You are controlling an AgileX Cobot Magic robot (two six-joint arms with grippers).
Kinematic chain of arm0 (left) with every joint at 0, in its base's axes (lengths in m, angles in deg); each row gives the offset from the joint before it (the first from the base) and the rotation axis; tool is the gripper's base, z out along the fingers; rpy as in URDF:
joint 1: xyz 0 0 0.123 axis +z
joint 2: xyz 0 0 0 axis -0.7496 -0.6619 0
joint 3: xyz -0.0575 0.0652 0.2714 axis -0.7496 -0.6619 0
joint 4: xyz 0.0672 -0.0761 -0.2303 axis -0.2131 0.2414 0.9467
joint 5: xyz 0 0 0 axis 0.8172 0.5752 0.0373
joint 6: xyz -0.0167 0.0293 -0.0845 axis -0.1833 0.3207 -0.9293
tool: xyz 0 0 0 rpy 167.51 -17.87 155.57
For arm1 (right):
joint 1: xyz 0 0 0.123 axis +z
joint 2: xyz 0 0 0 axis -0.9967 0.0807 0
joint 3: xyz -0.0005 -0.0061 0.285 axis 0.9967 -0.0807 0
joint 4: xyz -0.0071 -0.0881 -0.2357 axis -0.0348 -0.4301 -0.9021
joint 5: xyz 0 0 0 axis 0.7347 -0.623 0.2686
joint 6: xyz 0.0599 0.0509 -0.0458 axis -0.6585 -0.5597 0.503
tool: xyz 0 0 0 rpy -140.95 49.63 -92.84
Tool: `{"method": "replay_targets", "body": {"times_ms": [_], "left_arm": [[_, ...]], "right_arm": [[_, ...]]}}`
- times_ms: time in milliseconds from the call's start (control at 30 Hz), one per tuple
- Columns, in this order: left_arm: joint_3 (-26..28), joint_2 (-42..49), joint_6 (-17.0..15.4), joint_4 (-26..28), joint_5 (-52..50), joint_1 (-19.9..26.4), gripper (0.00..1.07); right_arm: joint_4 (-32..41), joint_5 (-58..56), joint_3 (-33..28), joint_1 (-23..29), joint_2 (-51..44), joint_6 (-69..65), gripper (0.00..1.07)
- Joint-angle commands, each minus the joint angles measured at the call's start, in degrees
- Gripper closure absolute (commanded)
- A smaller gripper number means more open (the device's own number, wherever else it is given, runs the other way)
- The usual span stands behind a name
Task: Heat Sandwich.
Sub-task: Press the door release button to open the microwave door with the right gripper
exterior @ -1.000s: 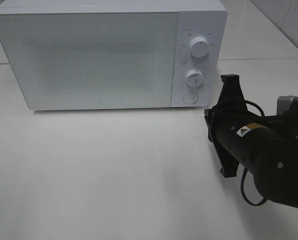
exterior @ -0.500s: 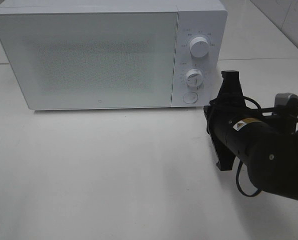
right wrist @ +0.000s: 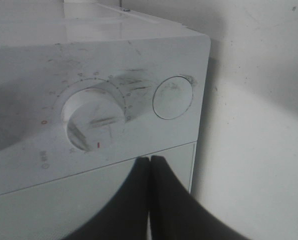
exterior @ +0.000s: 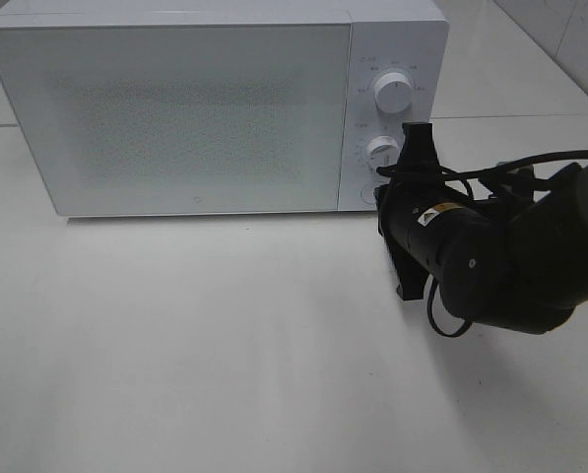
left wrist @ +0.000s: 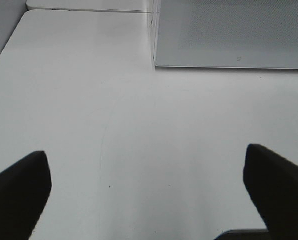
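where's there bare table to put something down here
Widest bare patch: the table in front of the microwave door, left of the right arm. The left claw hangs open over bare tabletop too. Crowded at the dials, by the shut right claw.

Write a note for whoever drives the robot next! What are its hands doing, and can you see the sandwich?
Left gripper: open, empty, above the table.
Right gripper: shut, holding nothing, tips close to the lower dial and round button on the microwave.
Sandwich: not in view; the door is closed.
Done: cannot tell whether it is inside.
Left: probably working the controls.
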Motion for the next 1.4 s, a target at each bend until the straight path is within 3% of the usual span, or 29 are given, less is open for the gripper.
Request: {"method": "replay_targets", "body": {"times_ms": [33, 600, 1400], "left_arm": [[-0.06, 0.34, -0.29, 0.46, -0.69, 0.17, 0.09], [-0.06, 0.34, -0.23, 0.52, -0.69, 0.17, 0.09], [-0.06, 0.34, -0.23, 0.52, -0.69, 0.17, 0.09]], "right_arm": [[-1.26, -0.86, 1.43, -0.80, 1.20, -0.69, 1.07], [-4.35, -2.69, 8.77, -4.35, 9.17, -2.46, 1.07], [-2.46, 1.03, 14.73, -5.67, 14.09, -1.43, 1.07]]}}
